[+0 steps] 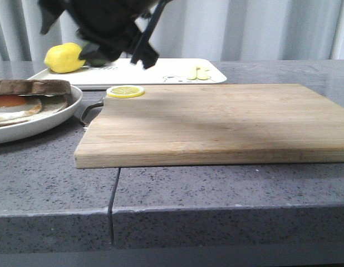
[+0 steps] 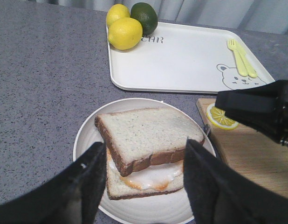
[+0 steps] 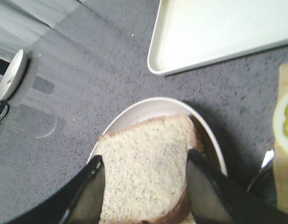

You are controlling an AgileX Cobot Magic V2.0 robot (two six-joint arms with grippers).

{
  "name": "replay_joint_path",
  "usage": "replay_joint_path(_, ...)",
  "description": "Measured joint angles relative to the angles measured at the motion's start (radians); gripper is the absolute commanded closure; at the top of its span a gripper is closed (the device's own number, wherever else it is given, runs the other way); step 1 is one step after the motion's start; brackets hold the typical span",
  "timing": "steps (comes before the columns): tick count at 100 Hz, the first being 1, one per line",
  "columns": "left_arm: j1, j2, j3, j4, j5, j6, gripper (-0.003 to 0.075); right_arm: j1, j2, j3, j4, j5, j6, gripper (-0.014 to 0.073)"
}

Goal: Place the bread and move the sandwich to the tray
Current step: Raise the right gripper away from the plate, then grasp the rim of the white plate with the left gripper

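Already the bread (image 2: 144,133) lies as the top slice of the sandwich (image 2: 146,154): thick, white, speckled, with a brown crust, and beneath it the fried egg (image 2: 151,177) spills white and orange over a thinner lower slice. We see the whole stack resting on a round white plate (image 2: 88,135), which stands on the grey stone counter (image 1: 227,189) just beside the tray (image 2: 190,60) and not on it.

That tray is white, low-rimmed, with a bear drawing (image 2: 235,77) and a pale fork (image 2: 239,56) at one end, and two lemons (image 2: 123,28) and a dark green avocado (image 2: 145,16) at the other. A wooden cutting board (image 1: 216,122) lies on the counter next to the plate, a lemon slice (image 1: 126,91) at its corner. Pale curtains hang behind.

Our left gripper (image 2: 141,186) hangs over the near side of the plate with fingers spread, nothing between them. Our right gripper (image 3: 144,186) is part open to the right of the plate, by the lemon slice, not touching the bread as far as we can tell.

Only the left wrist view shows the egg's spill and the tray's contents plainly; the front view cuts the plate at its edge, and the right wrist view alone shows a small round white object (image 3: 11,74) off on the counter.
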Motion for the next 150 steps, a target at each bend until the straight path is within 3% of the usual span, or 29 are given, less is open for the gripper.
replay_joint_path(30,0.0,0.0,0.0,0.0,0.0,0.0,0.0365,-0.129,-0.179,0.113,-0.237,0.004,0.0,0.0186)
replay_joint_path(62,0.0,0.0,0.0,0.0,0.0,0.0,0.0365,-0.336,-0.523,0.357,-0.58,0.016,0.027,0.0186)
replay_joint_path(76,0.0,0.0,0.0,0.0,0.0,0.0,0.0365,-0.465,-0.692,0.472,-0.803,0.026,0.169,0.0186)
replay_joint_path(98,0.0,0.0,0.0,0.0,0.0,0.0,0.0365,-0.66,-0.921,0.618,-1.301,0.096,0.558,0.0186)
replay_joint_path(112,0.0,0.0,0.0,0.0,0.0,0.0,0.0365,-0.755,-1.015,0.682,-1.531,0.161,0.731,0.0186)
replay_joint_path(131,0.0,0.0,0.0,0.0,0.0,0.0,0.0365,-0.783,-1.12,0.76,-1.644,0.193,0.795,0.0188)
replay_joint_path(150,0.0,0.0,0.0,0.0,0.0,0.0,0.0365,-0.783,-1.2,0.799,-1.651,0.198,0.802,0.0188)
